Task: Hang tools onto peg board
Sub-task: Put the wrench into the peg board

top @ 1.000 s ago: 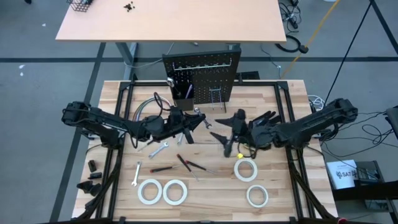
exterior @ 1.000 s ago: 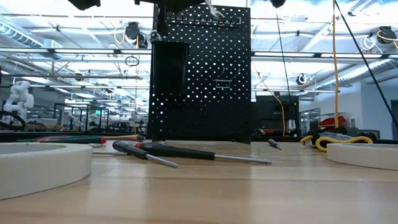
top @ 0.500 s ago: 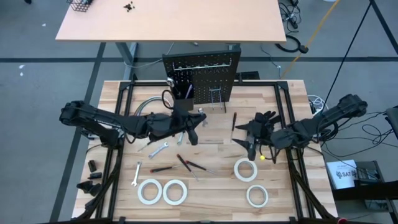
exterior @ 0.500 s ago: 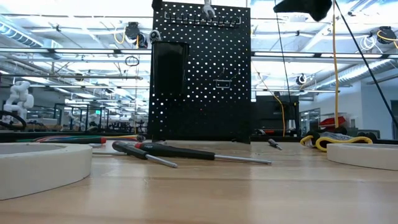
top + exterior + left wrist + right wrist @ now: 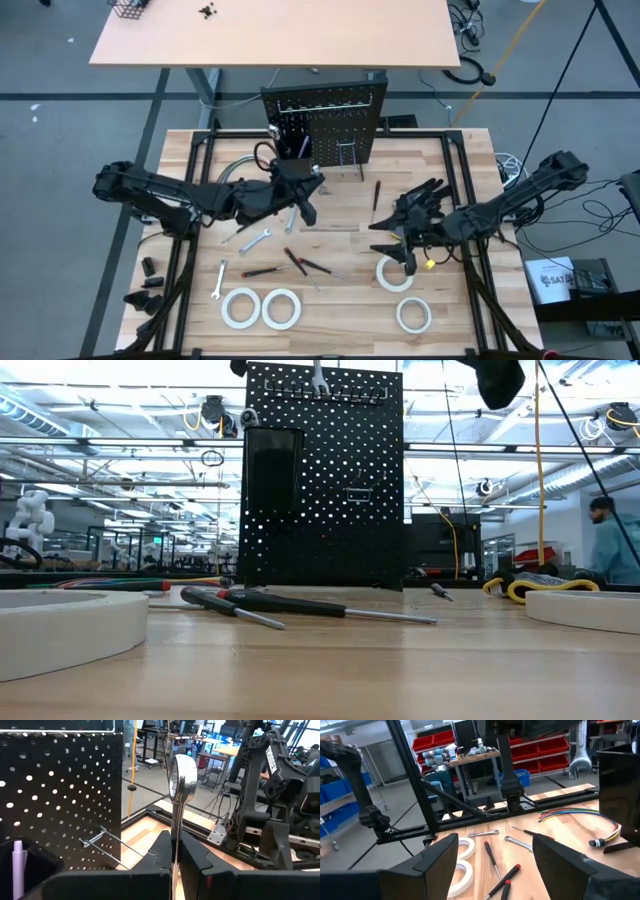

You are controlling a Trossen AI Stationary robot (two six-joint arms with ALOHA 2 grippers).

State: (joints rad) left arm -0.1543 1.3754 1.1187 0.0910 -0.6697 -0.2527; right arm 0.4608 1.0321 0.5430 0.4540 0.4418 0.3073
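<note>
My left fingers (image 5: pixel 175 862) are clamped tight on a silver wrench (image 5: pixel 179 795), shaft pinched btwn the two pads, ring end standing straight up above them. Just beyond it: the black peg board (image 5: pixel 55 795), w/ a wire hook (image 5: pixel 107 842) poking out of it and a small black bin (image 5: pixel 25 865) hung on it, something lilac standing inside. From overhead, left fingers (image 5: pixel 300 195) sit just in front of the peg board (image 5: pixel 325 120), near the bin side, wrench (image 5: pixel 293 212) angled toward the panel. In the low view the wrench (image 5: pixel 318 378) tip shows at the board's top edge (image 5: pixel 320 480), by the hook row.

My right fingers (image 5: pixel 492 852) stand spread wide, nothing btwn them. Overhead they (image 5: pixel 392 245) hang right of centre, over the worktop (image 5: pixel 340 330), just above one white tape roll (image 5: pixel 395 273).

Rest of the tools lie on the worktop: three more tape rolls (image 5: pixel 260 308) along the front, three wrenches (image 5: pixel 255 240) left of centre, red- and black-handled screwdrivers (image 5: pixel 290 265) mid-worktop, one more screwdriver (image 5: pixel 376 194) nearer the board. Multicoloured cable bundle (image 5: pixel 232 172) curves at back left.
</note>
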